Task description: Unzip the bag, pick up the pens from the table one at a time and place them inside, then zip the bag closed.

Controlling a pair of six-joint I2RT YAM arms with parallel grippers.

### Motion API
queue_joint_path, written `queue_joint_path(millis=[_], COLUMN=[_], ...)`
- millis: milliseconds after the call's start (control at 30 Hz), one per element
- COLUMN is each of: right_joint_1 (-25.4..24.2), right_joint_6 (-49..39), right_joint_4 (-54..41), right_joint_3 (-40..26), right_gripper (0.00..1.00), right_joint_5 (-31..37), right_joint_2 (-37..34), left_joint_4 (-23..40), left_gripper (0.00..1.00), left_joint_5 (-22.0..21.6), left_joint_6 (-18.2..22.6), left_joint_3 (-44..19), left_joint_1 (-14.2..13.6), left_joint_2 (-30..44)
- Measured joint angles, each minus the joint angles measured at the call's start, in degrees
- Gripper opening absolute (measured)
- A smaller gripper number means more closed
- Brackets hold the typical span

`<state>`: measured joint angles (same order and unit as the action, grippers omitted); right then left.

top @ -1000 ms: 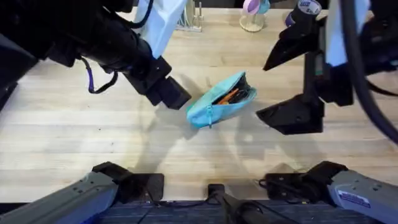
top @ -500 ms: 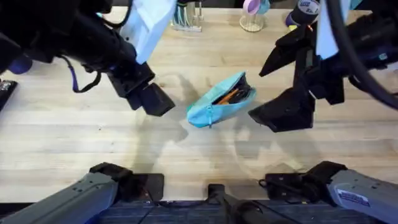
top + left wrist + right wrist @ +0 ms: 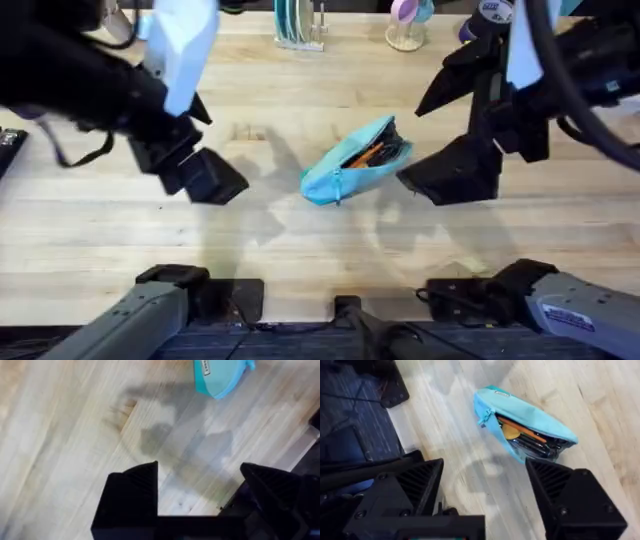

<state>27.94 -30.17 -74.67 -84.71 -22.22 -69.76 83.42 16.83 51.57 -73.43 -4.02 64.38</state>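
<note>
The bag [image 3: 355, 161], a light-turquoise fabric pouch, lies near the middle of the table [image 3: 300, 250], set diagonally, with one end pointing toward the far right corner and the other toward the near edge. Its zipper is undone over the far half, and the mouth gapes open. Inside the opening lie the pens [image 3: 368, 154]: an orange barrel [image 3: 522, 430] rests on top, with darker barrels beneath it, all contained within the pouch. A small white label [image 3: 205, 366] sits on the closed end of the bag.

The right end effector [image 3: 447, 176] hangs just beside the bag on its right, above the table, fingers spread wide and grasping nothing; in the right wrist view the bag lies between and beyond the two black fingers [image 3: 415, 485]. The left end effector [image 3: 205, 178] hangs well apart from the bag toward the table's left edge, likewise released and empty, with bare wood between its fingers [image 3: 132, 492].

Along the far edge stand a rack of plates [image 3: 298, 22] and a small stand [image 3: 405, 35].
</note>
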Motion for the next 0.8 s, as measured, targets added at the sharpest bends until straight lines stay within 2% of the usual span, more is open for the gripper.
queue_joint_path(millis=[133,200,367,500,600,733,800], right_joint_1=[0.0,0.0,0.0,0.0,0.0,0.0,0.0], right_joint_6=[0.0,0.22,1.24,2.73,5.24,11.58,16.14], right_joint_4=[0.51,0.82,1.34,1.35,1.35,1.33,1.35], right_joint_3=[0.0,0.0,0.0,0.0,0.0,0.0,0.0], right_gripper=[0.997,0.997,0.997,0.997,0.997,0.997,0.997], right_joint_5=[0.14,0.15,0.14,0.13,0.12,0.11,0.09], right_joint_2=[0.0,0.0,0.0,0.01,0.0,0.0,0.0], left_joint_4=[0.09,-2.03,-10.55,-16.66,-21.83,-25.26,-25.64], left_gripper=[0.995,0.995,0.995,0.995,0.995,0.995,0.995], left_joint_5=[2.83,5.22,11.97,17.16,21.11,24.85,27.0], left_joint_6=[3.73,5.55,8.68,11.12,12.11,13.04,15.05], left_joint_3=[0.15,1.66,10.78,18.72,22.49,25.61,27.33], left_joint_1=[1.81,2.86,5.04,5.24,5.26,5.26,5.26], left_joint_2=[-3.93,-5.88,-9.58,-10.51,-10.48,-10.35,-10.32])
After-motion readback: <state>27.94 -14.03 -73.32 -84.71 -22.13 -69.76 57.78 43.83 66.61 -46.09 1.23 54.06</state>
